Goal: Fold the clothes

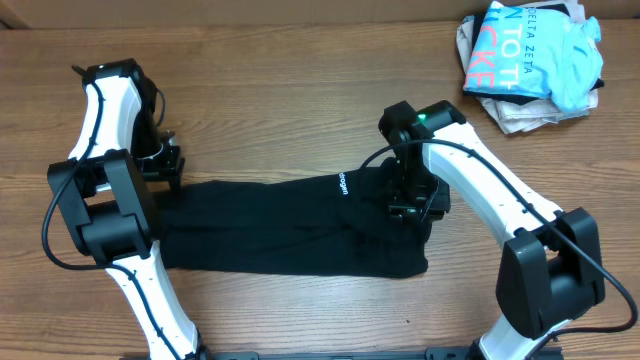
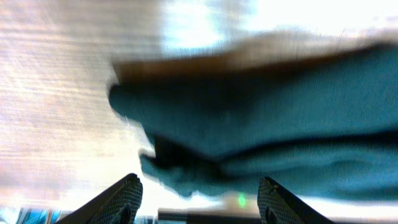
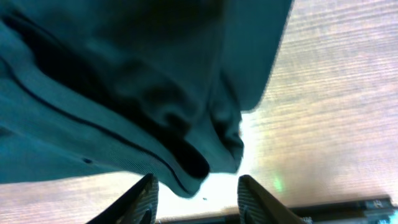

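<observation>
Wood-grain tabletop [image 1: 300, 60] fills the overhead view, with a heap of other laundry topped by a light blue T-shirt [image 1: 530, 55] pushed into the far right corner, well apart from the work. The black garment [image 1: 280, 225] lies flat across the middle as a long band, its small white logo [image 1: 343, 184] facing up near the upper edge.

The left gripper [image 1: 165, 165] sits at the band's left end and the right gripper [image 1: 410, 205] over its right end. Both wrist views show the jaws parted with no cloth pinched between them; the fabric's edge lies just beyond the fingertips [image 3: 146, 193].

A lengthwise fold seems to be laid down and let go, so the task looks partway through. The next move probably calls for taking a fresh hold on one short end, catching all the layers together, and carrying it over toward the other end without dragging the band out of line.
</observation>
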`<action>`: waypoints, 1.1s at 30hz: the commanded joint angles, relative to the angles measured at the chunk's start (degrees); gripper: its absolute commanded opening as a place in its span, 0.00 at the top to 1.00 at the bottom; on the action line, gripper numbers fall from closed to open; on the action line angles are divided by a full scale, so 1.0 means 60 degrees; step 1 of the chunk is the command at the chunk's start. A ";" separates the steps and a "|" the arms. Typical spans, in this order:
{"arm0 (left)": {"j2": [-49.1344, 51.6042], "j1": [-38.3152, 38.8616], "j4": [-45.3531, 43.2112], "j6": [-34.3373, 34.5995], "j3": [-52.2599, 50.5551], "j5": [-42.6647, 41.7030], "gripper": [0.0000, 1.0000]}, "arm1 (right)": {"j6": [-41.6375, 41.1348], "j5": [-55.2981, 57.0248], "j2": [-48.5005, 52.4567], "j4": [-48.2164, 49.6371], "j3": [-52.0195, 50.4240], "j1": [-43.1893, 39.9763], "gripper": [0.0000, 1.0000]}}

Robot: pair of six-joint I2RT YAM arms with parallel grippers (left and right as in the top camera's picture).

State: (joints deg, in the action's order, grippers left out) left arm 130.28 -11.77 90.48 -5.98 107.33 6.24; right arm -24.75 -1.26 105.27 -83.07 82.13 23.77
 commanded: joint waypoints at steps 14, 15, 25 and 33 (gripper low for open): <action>-0.3657 -0.0284 -0.1104 0.0029 -0.0288 -0.2455 0.40 | 0.1096 -0.0058 -0.1974 0.0066 0.1432 -0.0124 0.16; -0.3996 -0.0317 -0.1195 0.0200 -0.0466 -0.2444 0.38 | 0.1096 -0.0076 -0.2025 0.0036 0.1432 -0.0124 0.14; -0.6415 -0.1100 -0.4007 0.0459 -0.4597 -0.2484 0.22 | 0.1206 -0.0087 -0.2011 0.0135 0.1432 -0.0113 0.08; -0.6109 -0.1253 -0.6091 -0.0135 -0.6692 -0.2506 0.13 | 0.1457 -0.0055 -0.2007 0.0335 0.1432 -0.0113 0.06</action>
State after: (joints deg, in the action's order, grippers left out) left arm 93.01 -18.90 54.63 -4.49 69.17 -8.01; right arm -17.02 -1.50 93.51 -81.03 89.80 23.24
